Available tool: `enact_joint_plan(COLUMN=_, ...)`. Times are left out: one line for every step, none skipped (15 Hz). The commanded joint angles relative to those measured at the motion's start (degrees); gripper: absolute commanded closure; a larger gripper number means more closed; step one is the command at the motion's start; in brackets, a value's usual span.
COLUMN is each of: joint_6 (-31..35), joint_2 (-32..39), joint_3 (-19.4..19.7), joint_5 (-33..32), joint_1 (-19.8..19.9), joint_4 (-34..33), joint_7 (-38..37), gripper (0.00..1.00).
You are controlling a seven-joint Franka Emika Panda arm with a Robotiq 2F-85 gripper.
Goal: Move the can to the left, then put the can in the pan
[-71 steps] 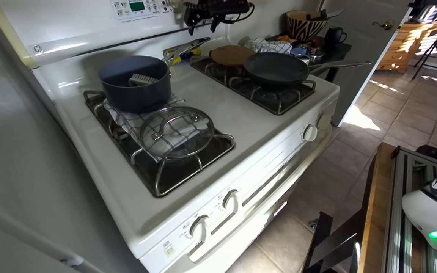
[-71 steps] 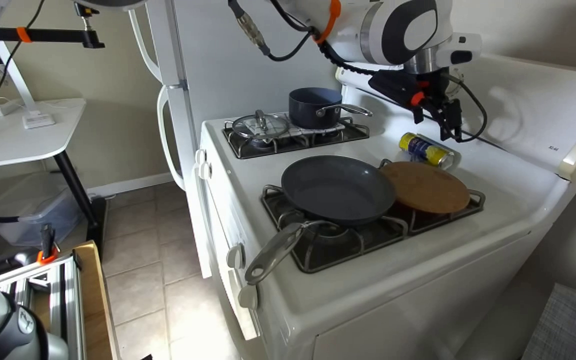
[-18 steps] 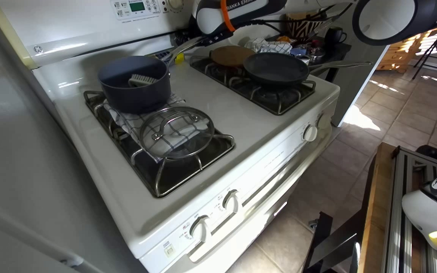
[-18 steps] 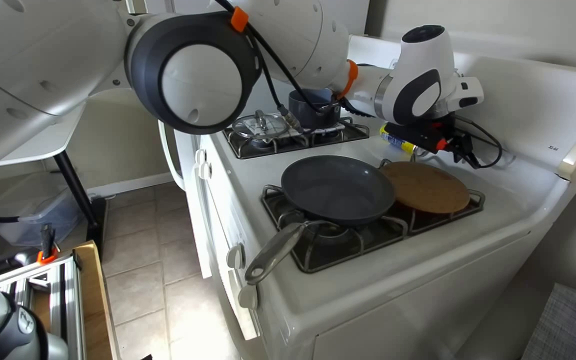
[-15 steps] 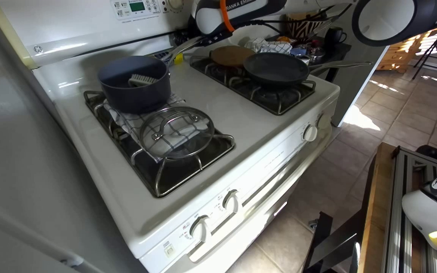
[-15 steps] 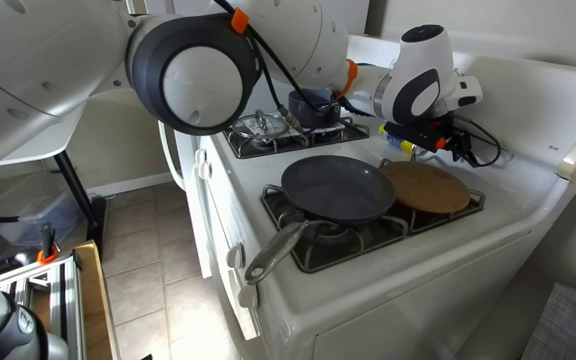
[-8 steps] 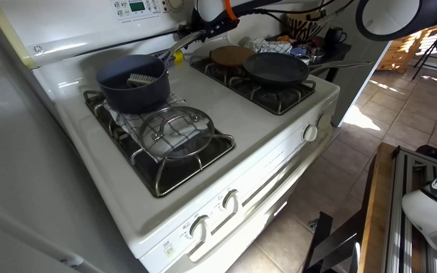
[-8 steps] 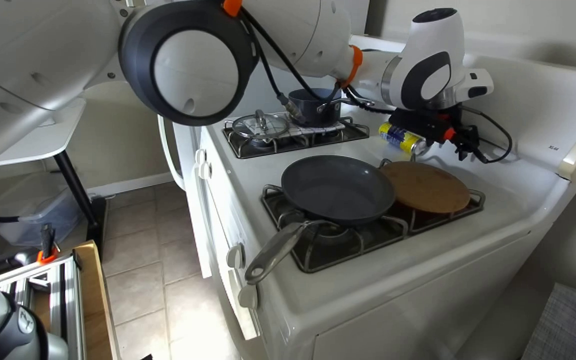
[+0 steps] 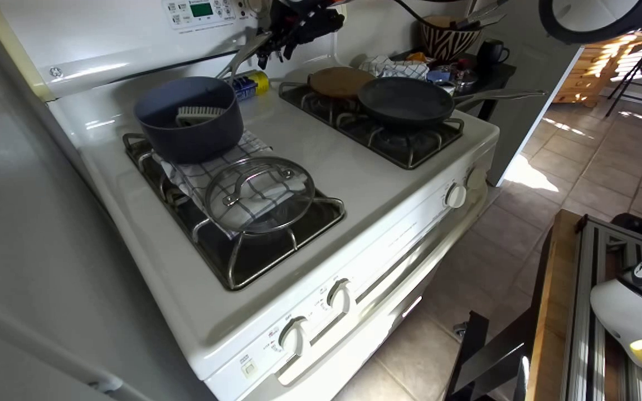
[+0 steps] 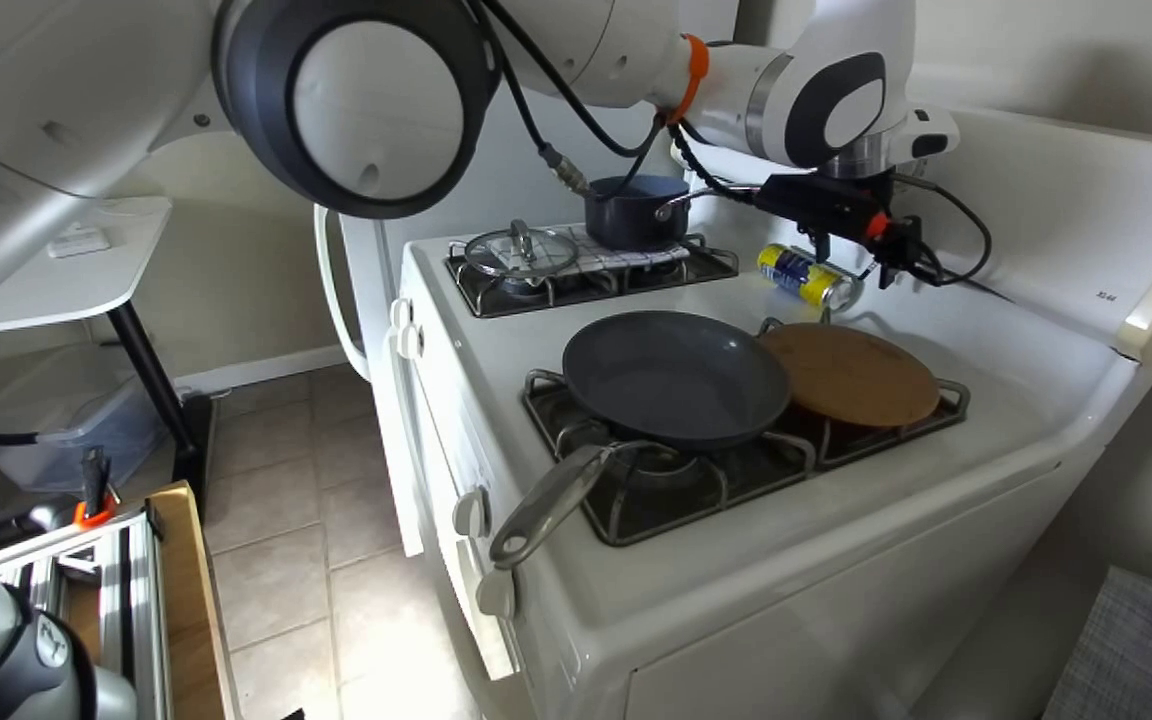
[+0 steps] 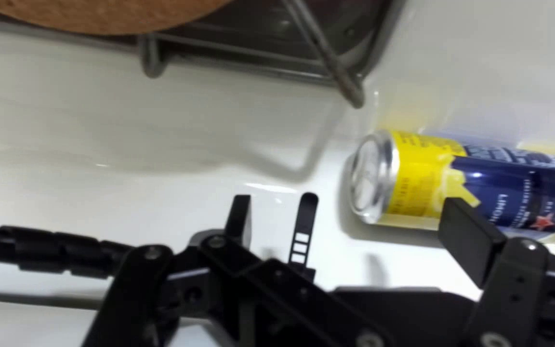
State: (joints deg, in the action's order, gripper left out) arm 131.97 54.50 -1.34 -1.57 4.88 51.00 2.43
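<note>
The can (image 11: 499, 188), yellow and blue with a silver top, lies on its side on the white stovetop behind the burners; the pot handle partly covers the can (image 9: 251, 84) in an exterior view. My gripper (image 11: 352, 219) is open, raised off the stovetop, with nothing between its pads. In the wrist view its right finger (image 11: 460, 241) overlaps the can's lower edge; contact cannot be told. An exterior view has the gripper (image 10: 854, 262) above the can's silver end. A shallow black pan (image 10: 676, 380) rests on the front grate, its inside bare.
A round wooden board (image 10: 851, 375) sits behind the pan. The dark-blue pot (image 9: 193, 133), holding a brush, stands on a cloth; its silver handle (image 9: 243, 55) reaches close to my gripper. A glass lid (image 9: 259, 195) lies before it. The backsplash (image 10: 1066, 220) rises behind.
The can lies nearer the pot than several seconds ago. Over the last half second my gripper has risen from beside it. The pot has shifted slightly and its handle has swung toward the backsplash.
</note>
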Motion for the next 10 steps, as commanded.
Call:
enact_joint_plan(joint_6=1.8, joint_2=-0.9, joint_3=-1.3, joint_5=2.5, joint_1=-1.8, joint_4=-0.3, joint_7=-1.0, gripper=0.0)
enact_joint_plan(joint_6=2.1, joint_2=-0.8, joint_3=-0.8, joint_5=2.2, joint_1=-2.8, joint_4=-0.2, joint_7=-2.3, gripper=0.0)
enact_joint_plan(joint_6=1.8, joint_2=-0.9, joint_3=-0.5, joint_5=2.1, joint_1=-3.4, joint_4=-0.2, joint_7=-3.4, gripper=0.0)
enact_joint_plan(joint_6=1.3, joint_2=-0.9, joint_3=-0.2, joint_5=2.1, joint_1=-3.9, joint_4=-0.1, joint_7=-4.7, gripper=0.0)
enact_joint_plan(joint_6=1.0, joint_2=-0.9, joint_3=-0.3, joint_5=2.2, joint_1=-4.1, joint_4=0.0, joint_7=-5.1, gripper=0.0)
enact_joint_plan(joint_6=0.9, joint_2=-0.8, joint_3=0.0, joint_5=2.0, joint_1=-4.5, joint_4=0.0, joint_7=-5.8, gripper=0.0)
enact_joint_plan(joint_6=1.2, joint_2=-0.8, joint_3=0.0, joint_5=2.0, joint_1=-4.7, joint_4=0.1, joint_7=-6.2, gripper=0.0)
enact_joint_plan(joint_6=1.9, joint_2=-0.7, joint_3=0.1, joint_5=2.0, joint_1=-4.9, joint_4=0.2, joint_7=-6.8, gripper=0.0)
enact_joint_plan(joint_6=2.8, joint_2=-0.5, joint_3=0.4, joint_5=1.8, joint_1=-5.1, joint_4=0.3, joint_7=-7.4, gripper=0.0)
enact_joint_plan(joint_6=3.5, joint_2=-0.2, joint_3=0.3, joint_5=1.8, joint_1=-5.2, joint_4=0.3, joint_7=-7.6, gripper=0.0)
